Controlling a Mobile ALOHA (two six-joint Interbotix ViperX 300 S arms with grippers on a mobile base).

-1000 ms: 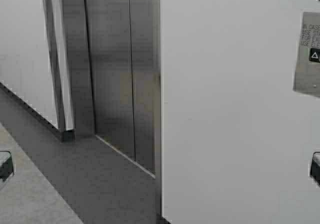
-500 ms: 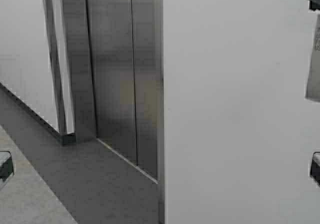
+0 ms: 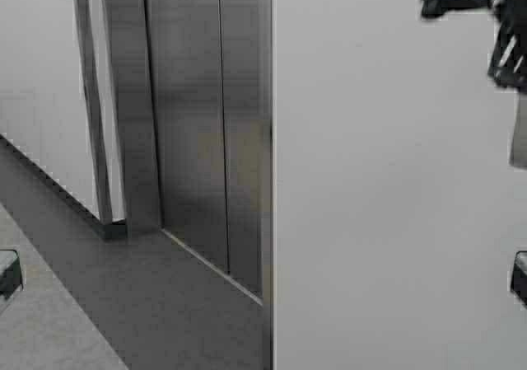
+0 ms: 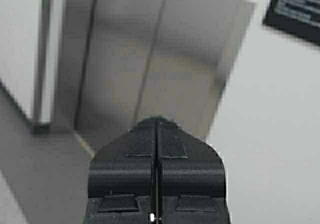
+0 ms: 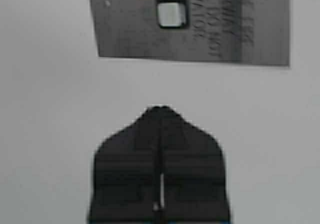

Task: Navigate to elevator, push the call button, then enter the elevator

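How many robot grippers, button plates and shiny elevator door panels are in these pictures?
Black robot grippers: 2, the left gripper and the right gripper.
Grey metal call button plate on the white wall: 1.
Brushed steel elevator door panels: 2, closed.
Total: 5.

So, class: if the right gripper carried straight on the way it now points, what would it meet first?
Probably the call button plate on the white wall. The shut right gripper points toward it, roughly in line with the button; depth is unclear.
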